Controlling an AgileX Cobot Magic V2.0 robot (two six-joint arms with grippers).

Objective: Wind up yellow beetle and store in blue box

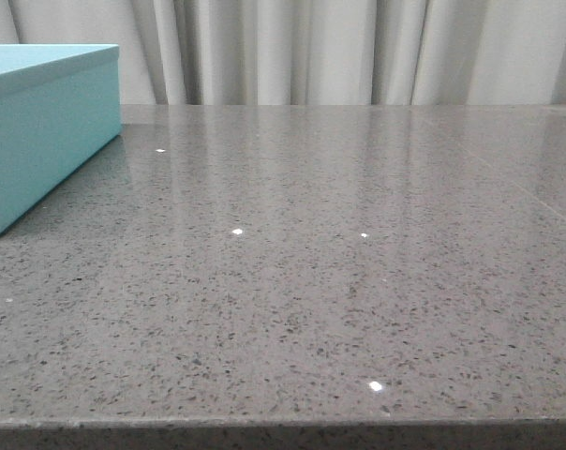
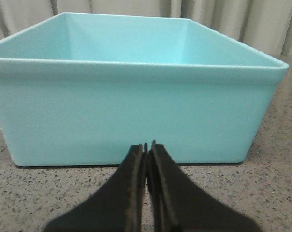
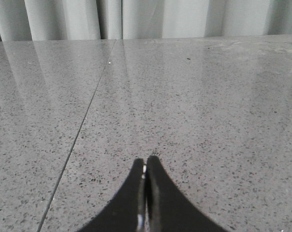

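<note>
- Grey speckled table (image 1: 292,309) fills the front view's foreground; taking the blue box (image 1: 39,131) as landmark, it sits at the far left, and the stone to its right carries only light glints.
- Left gripper (image 2: 147,147) hangs just in front of the box's near wall, close to it but with a strip of table between; I cannot tell any contact. Its fingers are pressed together with nothing between them.
- Box interior: the left wrist view looks over the rim at the upper inner walls, which are bare. The floor is hidden by the near wall, so I cannot tell whether the yellow beetle lies inside.
- Progress, as a judgement: this fits either a stage where the beetle is elsewhere, waiting to be wound, or one where it already rests low in the box and both arms are clear. These pictures do not settle which.
- Right gripper (image 3: 146,166) is well to the right of the box, over open table, fingers clenched tip to tip and grasping nothing.
</note>
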